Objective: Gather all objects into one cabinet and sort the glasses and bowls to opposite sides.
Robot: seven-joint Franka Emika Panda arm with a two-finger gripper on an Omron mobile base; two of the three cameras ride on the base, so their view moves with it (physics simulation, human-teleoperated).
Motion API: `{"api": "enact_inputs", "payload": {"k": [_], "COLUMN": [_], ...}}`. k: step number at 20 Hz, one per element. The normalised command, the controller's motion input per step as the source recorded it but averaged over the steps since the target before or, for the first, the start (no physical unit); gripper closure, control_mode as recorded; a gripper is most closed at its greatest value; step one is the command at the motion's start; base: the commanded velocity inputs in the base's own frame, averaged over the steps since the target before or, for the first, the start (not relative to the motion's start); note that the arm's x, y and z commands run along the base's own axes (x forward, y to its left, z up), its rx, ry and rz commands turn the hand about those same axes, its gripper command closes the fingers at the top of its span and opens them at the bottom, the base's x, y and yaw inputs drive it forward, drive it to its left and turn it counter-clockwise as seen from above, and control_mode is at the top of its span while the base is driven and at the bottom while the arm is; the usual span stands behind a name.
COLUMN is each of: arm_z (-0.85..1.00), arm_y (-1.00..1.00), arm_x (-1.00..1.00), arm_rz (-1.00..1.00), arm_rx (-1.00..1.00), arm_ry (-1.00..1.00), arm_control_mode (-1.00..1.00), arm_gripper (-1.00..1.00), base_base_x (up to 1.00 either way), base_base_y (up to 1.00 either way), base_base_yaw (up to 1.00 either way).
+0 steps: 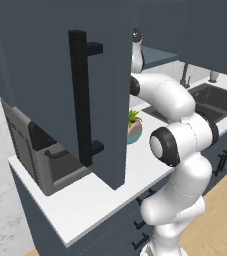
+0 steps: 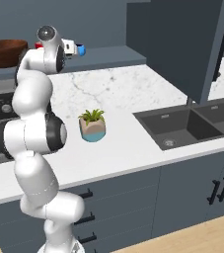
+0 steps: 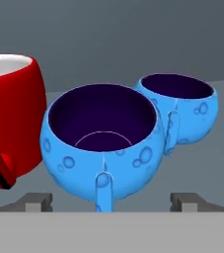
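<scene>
In the hand view my gripper (image 3: pixel 116 201) is open, its fingertips (image 3: pixel 38 200) spread wide on either side of the near blue mug (image 3: pixel 103 138), which stands upright just ahead. A second blue mug (image 3: pixel 180 106) touches it behind and to the right. The red cup (image 3: pixel 10 118) stands upright against the near mug's left side. From the right base view the hand (image 2: pixel 73 48) reaches onto the cabinet shelf (image 2: pixel 108 55), with a blue mug (image 2: pixel 81 50) at its tip. The brown wooden bowl (image 2: pixel 5 52) sits at the shelf's left end. The cabinet door (image 1: pixel 45 85) hangs open in front of the left base camera.
A potted plant (image 2: pixel 93 126) stands on the white counter (image 2: pixel 123 94) below the arm. The toaster oven (image 1: pixel 40 160) sits under the open door at the left. The dark sink (image 2: pixel 182 126) and its faucet (image 1: pixel 185 75) lie to the right. The door's black bar handle (image 1: pixel 80 100) juts out.
</scene>
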Motion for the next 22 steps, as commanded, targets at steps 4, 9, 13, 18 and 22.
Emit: {"api": "enact_inputs", "payload": {"k": [4,9,13,18,22], "arm_z": [-0.03,-0.49,-0.77,-0.85,-1.0], "arm_y": [-0.21,-0.81,-1.0,-0.98,-0.46], "arm_x": [-0.69,-1.0,-1.0,-1.0,-1.0], "arm_rz": [-0.04,0.0,0.0,0.0,0.0], "arm_rx": [0.0,0.0,0.0,-0.01,-0.15], "arm_ry": [0.0,-0.03,-0.09,-0.11,-0.01], "arm_control_mode": [-1.0,-1.0,-1.0,-1.0,-1.0], "arm_gripper": [-1.0,-1.0,-1.0,-1.0,-1.0], "base_base_x": [0.0,0.0,0.0,0.0,0.0], "base_base_y": [0.0,0.0,0.0,0.0,0.0], "base_base_yaw": [0.0,0.0,0.0,0.0,0.0]}}
